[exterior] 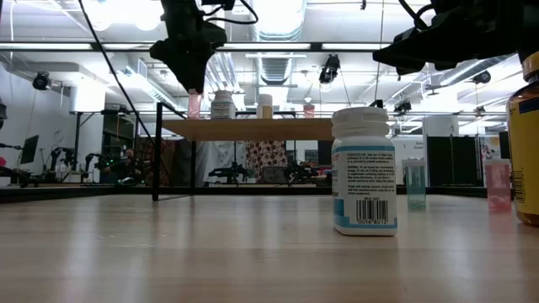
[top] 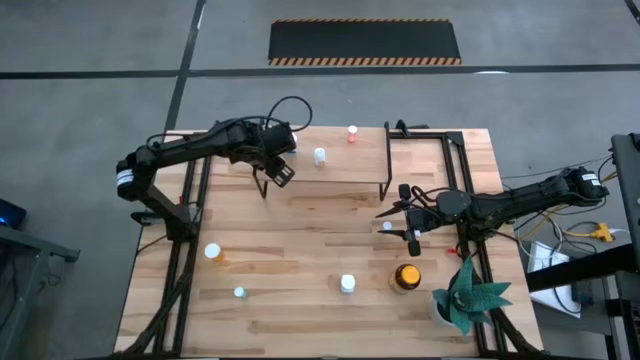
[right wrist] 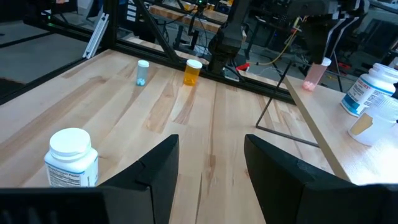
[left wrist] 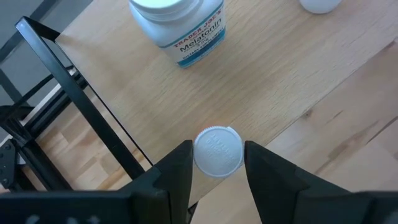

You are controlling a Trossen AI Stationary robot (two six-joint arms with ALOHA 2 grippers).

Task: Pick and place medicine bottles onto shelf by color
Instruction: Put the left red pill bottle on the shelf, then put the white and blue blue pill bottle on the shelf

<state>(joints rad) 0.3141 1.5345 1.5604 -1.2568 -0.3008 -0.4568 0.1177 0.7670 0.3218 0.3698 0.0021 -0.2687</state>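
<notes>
The shelf [top: 340, 172] stands at the table's far middle. On it stand a white blue-label bottle [left wrist: 177, 28], a second white bottle [top: 319, 155] and a white-capped vial [top: 352, 131]. My left gripper [top: 275, 165] is over the shelf's near left corner, shut on a pink vial with a white cap [left wrist: 217, 151], which also shows in the low view [exterior: 194, 104]. My right gripper [top: 400, 222] is open and empty, above the table right of the shelf. On the table stand an orange vial [top: 213, 252], a pale-blue vial [top: 240, 292], a white bottle [top: 347, 284] and an amber bottle [top: 406, 277]. My left gripper pinches the pink vial at its white cap [left wrist: 200, 163], one finger on each side. The fingers [left wrist: 177, 171] come from above, pointing down. The vial hangs below them [right wrist: 314, 73], roughly upright, its bottom at the shelf top; whether it rests there I cannot tell.
A green spiky plant [top: 468, 295] stands at the near right corner. A small pale vial [top: 388, 227] stands on the table close below my right gripper. Black shelf legs [top: 385, 160] and frame rails [top: 185, 230] run along the table's sides.
</notes>
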